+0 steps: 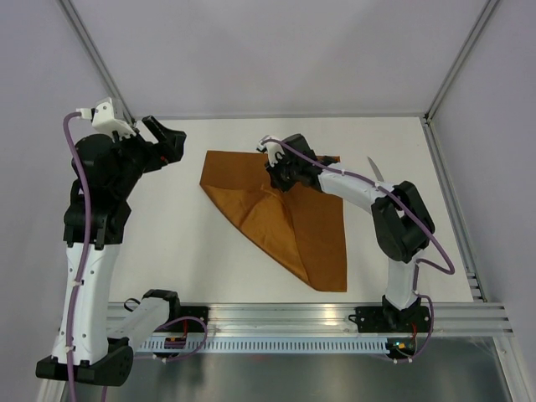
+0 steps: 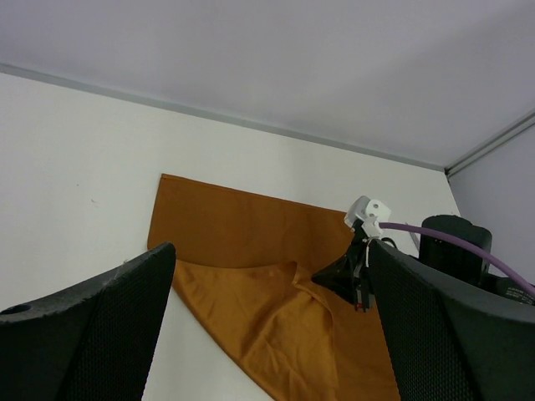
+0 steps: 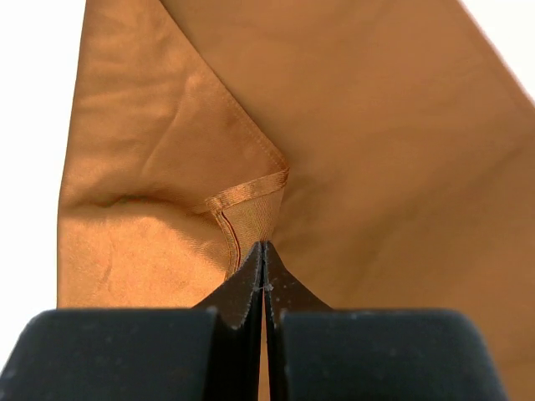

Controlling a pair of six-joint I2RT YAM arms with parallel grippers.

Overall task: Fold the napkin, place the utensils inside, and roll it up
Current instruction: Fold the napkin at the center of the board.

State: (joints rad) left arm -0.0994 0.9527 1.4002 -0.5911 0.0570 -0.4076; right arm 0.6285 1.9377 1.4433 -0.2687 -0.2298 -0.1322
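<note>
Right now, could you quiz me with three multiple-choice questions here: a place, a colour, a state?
1. Where is the knife relative to the napkin? A) on it B) right of it C) left of it
2. What colour is the napkin? A) white B) orange-brown C) blue
3. How are the right fingers? A) wide open B) shut on the knife C) shut on the napkin
Answers: 1 B, its blade shows at the far right; 2 B, plain in every view; 3 C, they pinch a hemmed corner.
</note>
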